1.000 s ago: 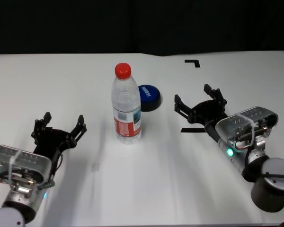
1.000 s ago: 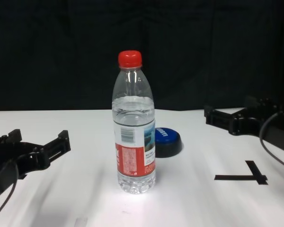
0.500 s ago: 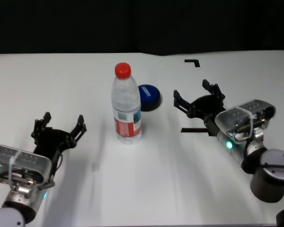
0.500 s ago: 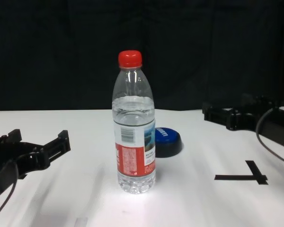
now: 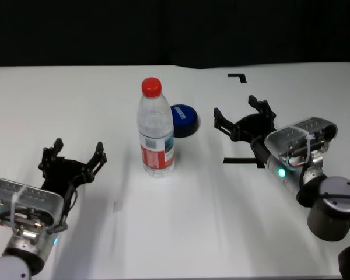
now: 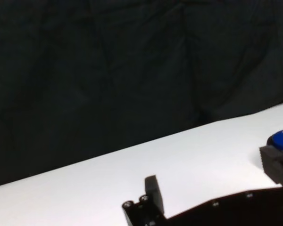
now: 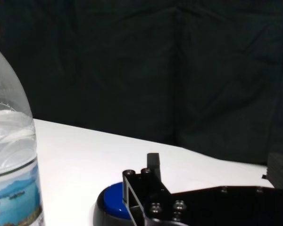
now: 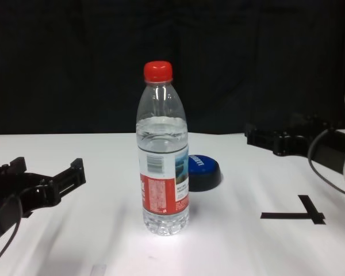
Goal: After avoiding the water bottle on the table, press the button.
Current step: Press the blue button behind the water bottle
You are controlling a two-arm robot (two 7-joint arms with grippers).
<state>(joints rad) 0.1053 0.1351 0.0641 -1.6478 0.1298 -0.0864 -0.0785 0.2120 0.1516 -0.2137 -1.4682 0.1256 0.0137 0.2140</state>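
The water bottle stands upright mid-table, clear with a red cap and a red-and-white label, and also shows in the chest view. Just behind it to the right sits the low blue button on its black base. My right gripper hovers open to the right of the button, higher than it and apart from both things. Its wrist view shows the button just past one finger, with the bottle beyond. My left gripper rests open at the near left, well away from the bottle.
The white table carries black tape marks: a corner mark at the far right and a T-shaped mark under my right arm. A small grey patch lies near the front. Black curtain fills the background.
My right gripper has moved forward, away from the body, and a little left toward the button. The left arm, the bottle and the button have stayed put.
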